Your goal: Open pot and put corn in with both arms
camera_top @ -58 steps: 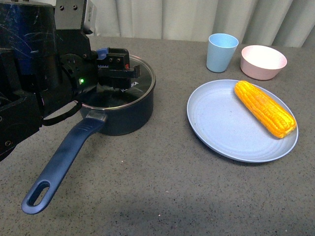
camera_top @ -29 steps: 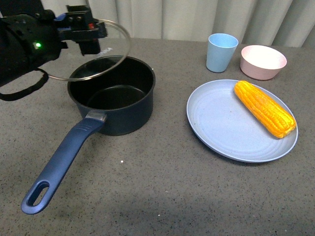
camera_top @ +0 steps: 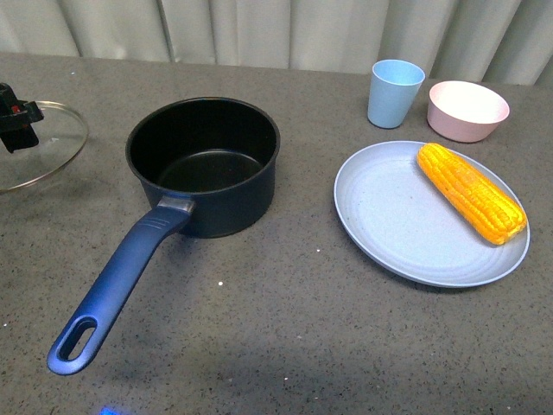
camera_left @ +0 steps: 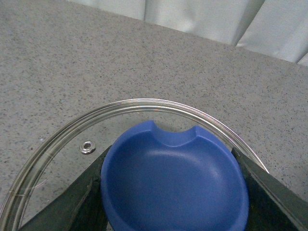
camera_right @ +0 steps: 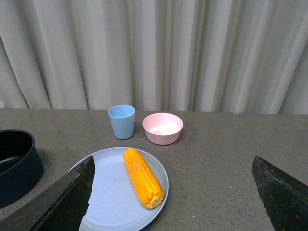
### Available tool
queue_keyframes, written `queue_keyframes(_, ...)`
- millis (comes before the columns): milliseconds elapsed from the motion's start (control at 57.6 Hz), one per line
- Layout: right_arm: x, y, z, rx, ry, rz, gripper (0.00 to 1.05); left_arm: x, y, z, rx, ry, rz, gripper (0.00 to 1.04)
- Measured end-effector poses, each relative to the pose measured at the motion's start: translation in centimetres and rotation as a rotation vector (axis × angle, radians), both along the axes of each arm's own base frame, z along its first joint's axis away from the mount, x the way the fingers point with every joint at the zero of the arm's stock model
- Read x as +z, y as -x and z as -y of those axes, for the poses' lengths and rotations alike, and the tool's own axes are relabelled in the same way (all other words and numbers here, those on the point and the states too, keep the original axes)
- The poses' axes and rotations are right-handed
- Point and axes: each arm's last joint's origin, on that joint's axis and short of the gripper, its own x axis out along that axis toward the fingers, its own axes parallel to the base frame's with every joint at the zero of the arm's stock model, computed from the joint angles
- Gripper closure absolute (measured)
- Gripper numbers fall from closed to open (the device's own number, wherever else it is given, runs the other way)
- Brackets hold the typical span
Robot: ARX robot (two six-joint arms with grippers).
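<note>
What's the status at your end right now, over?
Left gripper shut on lid knob, lid held aside. Right gripper open, empty. Pot uncovered, empty; corn on plate. Nothing between them.

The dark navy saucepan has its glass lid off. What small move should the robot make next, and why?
Probably bring the right gripper down toward the yellow-orange corn cob, jaws open. The dark navy saucepan stands open and empty, the left gripper holds the glass lid aside, and the cob lies untouched on the light blue plate, well apart from the right gripper.
</note>
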Motion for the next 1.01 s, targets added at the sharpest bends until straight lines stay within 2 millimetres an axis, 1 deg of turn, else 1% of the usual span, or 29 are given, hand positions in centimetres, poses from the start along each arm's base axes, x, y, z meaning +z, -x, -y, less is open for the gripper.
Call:
queue_keyframes(104, 0.0, 0.0, 0.0, 0.0, 0.0, 0.0, 0.09, -1.2, -0.5, 0.4, -0.011, 0.01, -0.015, 0.43)
queue_keyframes(295, 0.0, 0.0, 0.0, 0.0, 0.0, 0.0, 0.09, -3.5, -0.5, 1.5, -0.048, 0.037, -0.056, 0.43)
queue_keyframes(347, 0.0, 0.0, 0.0, 0.0, 0.0, 0.0, 0.09, -4.2, -0.6, 1.5, -0.042, 0.044, -0.065, 0.43)
queue_keyframes(660, 0.0, 0.0, 0.0, 0.0, 0.0, 0.0, 0.09, -4.7, -1.0, 1.0, -0.015, 0.045, -0.061, 0.42)
queue_keyframes(695, 0.0, 0.0, 0.0, 0.0, 0.0, 0.0, 0.09, -4.7, -1.0, 0.9, -0.009, 0.048, -0.063, 0.33)
queue_keyframes(747, 0.0, 0.0, 0.0, 0.0, 0.0, 0.0, 0.09, -4.7, -1.0, 0.7, 0.0, 0.048, -0.062, 0.22)
queue_keyframes(851, 0.0, 0.0, 0.0, 0.0, 0.0, 0.0, 0.09, -4.3, -0.9, 0.4, 0.01, 0.046, -0.055, 0.06)
queue_keyframes(886, 0.0, 0.0, 0.0, 0.0, 0.0, 0.0, 0.09, -4.0, -0.8, 0.4, 0.014, 0.046, -0.051, 0.05)
queue_keyframes(938, 0.0, 0.0, 0.0, 0.0, 0.0, 0.0, 0.09, -3.3, -0.7, 0.4, 0.017, 0.045, -0.043, 0.07)
queue_keyframes(1008, 0.0, 0.0, 0.0, 0.0, 0.0, 0.0, 0.09, -2.2, -0.6, 0.3, 0.034, 0.037, -0.034, 0.07)
